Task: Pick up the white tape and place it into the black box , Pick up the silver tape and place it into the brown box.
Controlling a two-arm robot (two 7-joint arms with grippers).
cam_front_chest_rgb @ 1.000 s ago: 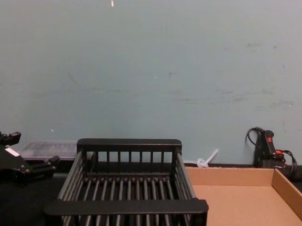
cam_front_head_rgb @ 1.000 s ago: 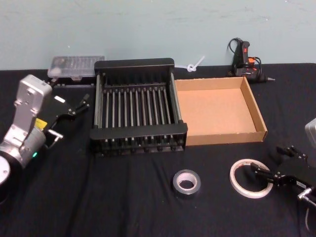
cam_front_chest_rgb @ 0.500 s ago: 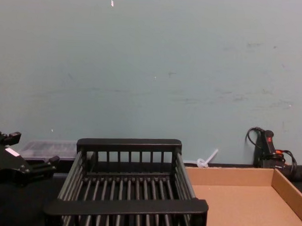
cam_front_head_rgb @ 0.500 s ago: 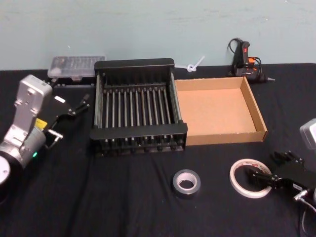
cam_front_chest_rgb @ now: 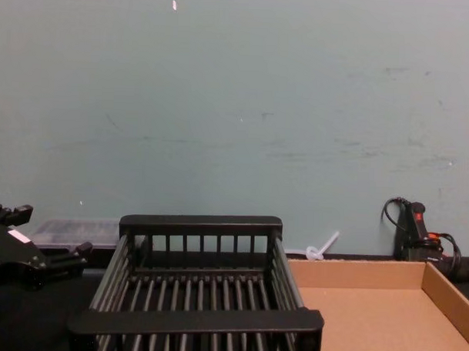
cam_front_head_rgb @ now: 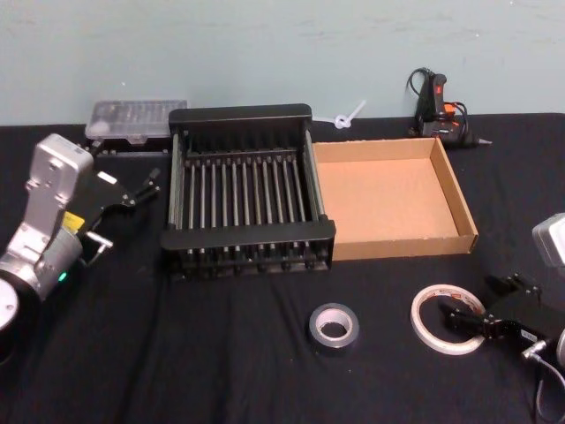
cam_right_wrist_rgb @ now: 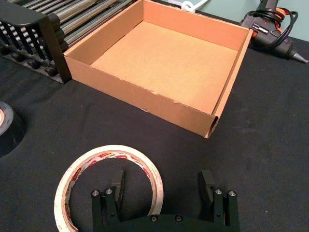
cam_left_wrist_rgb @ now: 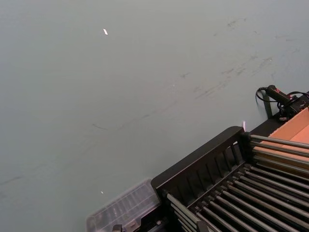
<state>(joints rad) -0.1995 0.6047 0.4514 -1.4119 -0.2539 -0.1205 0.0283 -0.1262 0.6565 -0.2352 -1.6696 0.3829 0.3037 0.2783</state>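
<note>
At the far left the left gripper (cam_front_head_rgb: 132, 193) hangs idle beside the black box (cam_front_head_rgb: 247, 239), its fingers spread apart and holding nothing, with a clear plastic case (cam_front_head_rgb: 137, 119) on the black table (cam_front_head_rgb: 177, 353) behind it. The black box touches the brown box (cam_front_head_rgb: 402, 243) on its right (a glue gun (cam_front_head_rgb: 437, 106) lies behind the cardboard tray). In front of them the silver tape (cam_front_head_rgb: 334, 328) lies flat, and further right the white tape (cam_right_wrist_rgb: 108, 188) lies flat too, with the right gripper (cam_right_wrist_rgb: 161, 186) spread wide, one finger (cam_right_wrist_rgb: 116, 181) inside the ring and the other outside it.
</note>
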